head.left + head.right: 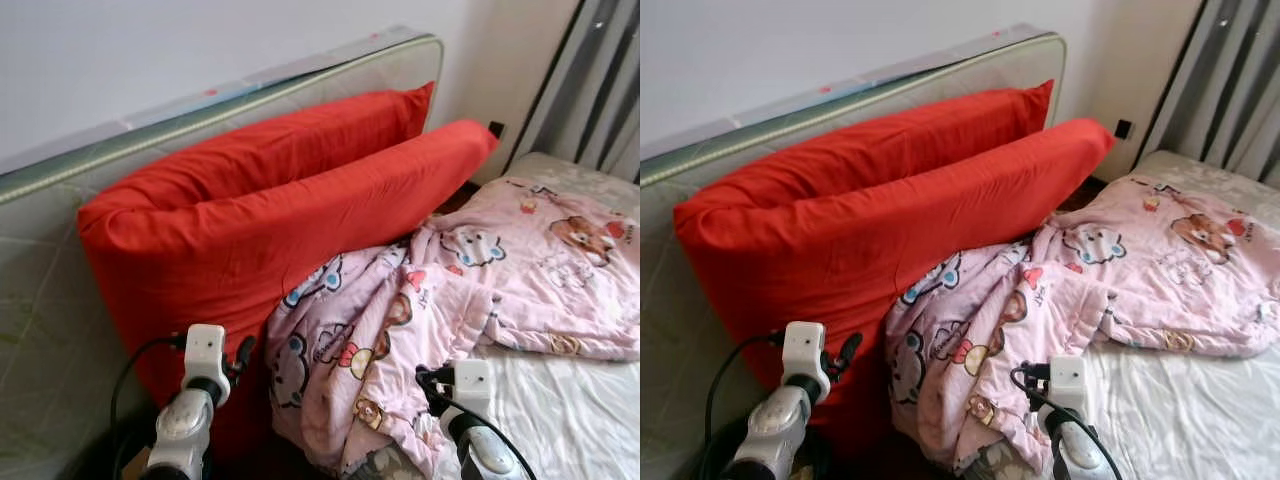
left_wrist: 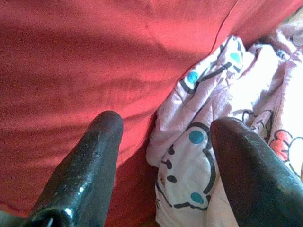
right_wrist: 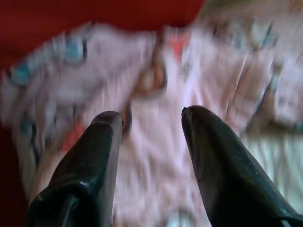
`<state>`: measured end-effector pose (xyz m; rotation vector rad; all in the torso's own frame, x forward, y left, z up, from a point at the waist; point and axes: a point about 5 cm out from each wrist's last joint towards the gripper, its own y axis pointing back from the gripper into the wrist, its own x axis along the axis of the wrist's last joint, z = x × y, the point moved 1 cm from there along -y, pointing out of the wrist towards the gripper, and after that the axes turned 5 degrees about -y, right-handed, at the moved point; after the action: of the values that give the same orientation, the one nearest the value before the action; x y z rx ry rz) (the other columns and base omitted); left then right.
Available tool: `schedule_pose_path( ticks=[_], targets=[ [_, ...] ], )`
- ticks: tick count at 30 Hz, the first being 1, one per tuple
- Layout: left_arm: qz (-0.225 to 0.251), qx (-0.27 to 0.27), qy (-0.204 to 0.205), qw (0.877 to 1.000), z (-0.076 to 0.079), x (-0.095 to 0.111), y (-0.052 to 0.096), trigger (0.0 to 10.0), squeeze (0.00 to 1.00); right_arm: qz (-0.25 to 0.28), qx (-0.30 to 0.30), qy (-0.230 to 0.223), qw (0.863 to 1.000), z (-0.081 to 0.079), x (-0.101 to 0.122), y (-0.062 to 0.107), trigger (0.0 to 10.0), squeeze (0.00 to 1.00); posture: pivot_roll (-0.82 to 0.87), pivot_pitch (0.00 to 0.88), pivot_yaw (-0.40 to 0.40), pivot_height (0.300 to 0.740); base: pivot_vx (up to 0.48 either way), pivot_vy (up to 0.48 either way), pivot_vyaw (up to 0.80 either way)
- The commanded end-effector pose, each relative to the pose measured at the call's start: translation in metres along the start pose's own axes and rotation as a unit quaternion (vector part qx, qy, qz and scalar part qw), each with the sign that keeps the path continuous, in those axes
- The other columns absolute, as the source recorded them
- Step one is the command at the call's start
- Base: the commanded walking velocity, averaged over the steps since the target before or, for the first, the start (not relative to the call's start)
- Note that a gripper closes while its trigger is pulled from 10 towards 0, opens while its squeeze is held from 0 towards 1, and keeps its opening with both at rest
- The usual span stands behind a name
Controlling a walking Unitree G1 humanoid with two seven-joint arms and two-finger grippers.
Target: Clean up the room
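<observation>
A: Nearest the camera, what are the arms doing?

B: The left claw (image 2: 163, 156) is hanging with its two glossy black fingers spread wide, gripping nothing, and pointing at the seam where red cloth is meeting pink. The right claw (image 3: 151, 142) is also standing spread and empty, pointing down at rumpled pink fabric; that wrist picture is blurring.

A: And the pink fabric?

B: It is a soft, thin quilted blanket (image 1: 440, 310) printed with cartoon bears and cats, lying crumpled in deep folds. Its near end is bunching up against the red pad and spilling down toward the bed's edge, while the rest is spreading flatter over the white, slightly wrinkled bedsheet (image 1: 570, 410).

A: Behind it?

B: One long, plump red pad (image 1: 260, 220) in smooth matte cotton is standing on edge, folded double, leaning on a grey-green quilted mattress (image 1: 50, 300) that is propped upright against the white wall (image 1: 150, 50).

A: Farthest back?

B: Grey pleated curtains (image 1: 600, 90) are hanging at the right corner.
</observation>
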<state>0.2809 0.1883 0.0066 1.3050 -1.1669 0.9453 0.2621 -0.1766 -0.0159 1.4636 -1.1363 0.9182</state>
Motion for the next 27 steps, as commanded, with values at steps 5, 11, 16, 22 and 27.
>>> schedule_pose_path(
  ticks=[5, 11, 16, 22, 27],
  targets=[
    [0.05, -0.024, 0.004, 0.998, 0.004, 0.013, 0.006, 10.0, 0.0, 0.06, 0.05, 0.025, 0.997, -0.021, 0.011, 0.006, 10.0, 0.0, -0.07, 0.0, -0.01, 0.729, 0.0, 0.0, 0.0],
    [0.051, -0.036, -0.005, 0.998, 0.006, 0.014, 0.005, 10.0, 0.0, 0.079, 0.012, 0.009, 0.997, -0.018, 0.019, 0.003, 10.0, 0.0, -0.07, 0.0, -0.007, 0.729, 0.0, 0.0, 0.0],
    [0.063, -0.026, 0.005, 0.998, 0.005, 0.024, -0.002, 10.0, 0.0, 0.086, -0.048, -0.022, 0.995, -0.01, 0.023, 0.001, 10.0, 0.0, -0.07, 0.0, -0.003, 0.729, 0.0, 0.0, 0.0],
    [0.07, -0.02, 0.008, 0.997, 0.005, 0.03, -0.004, 10.0, 0.0, 0.084, -0.061, -0.037, 0.994, -0.013, 0.021, 0.002, 10.0, 0.0, -0.06, 0.0, 0.0, 0.729, 0.0, 0.0, 0.0],
    [0.073, -0.019, 0.008, 0.997, 0.003, 0.034, -0.004, 10.0, 0.0, 0.076, -0.062, -0.035, 0.995, -0.015, 0.021, 0.002, 10.0, 0.0, -0.06, 0.003, 0.003, 0.729, 0.0, 0.0, 0.0]
  ],
)
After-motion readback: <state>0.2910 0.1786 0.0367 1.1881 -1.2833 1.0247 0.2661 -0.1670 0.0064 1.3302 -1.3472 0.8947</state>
